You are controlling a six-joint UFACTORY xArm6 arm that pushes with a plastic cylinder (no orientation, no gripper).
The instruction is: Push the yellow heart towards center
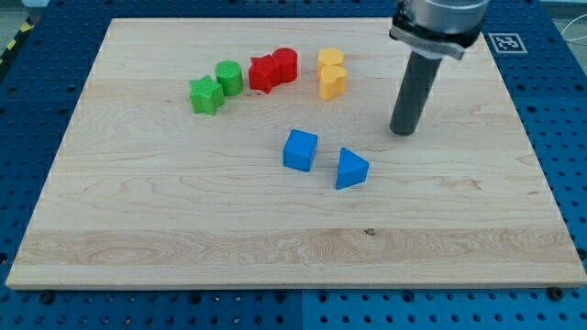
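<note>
Two yellow blocks sit close together near the view's top centre: the upper one and the lower one; which is the heart I cannot tell for sure, though the lower one looks heart-like. My tip rests on the wooden board, to the right of and a little below the yellow blocks, apart from them. A blue cube and a blue triangle lie below the yellow blocks, left of and below my tip.
A red star-like block touches a red cylinder left of the yellow blocks. Further left are a green cylinder and a green star-like block. A blue perforated table surrounds the board.
</note>
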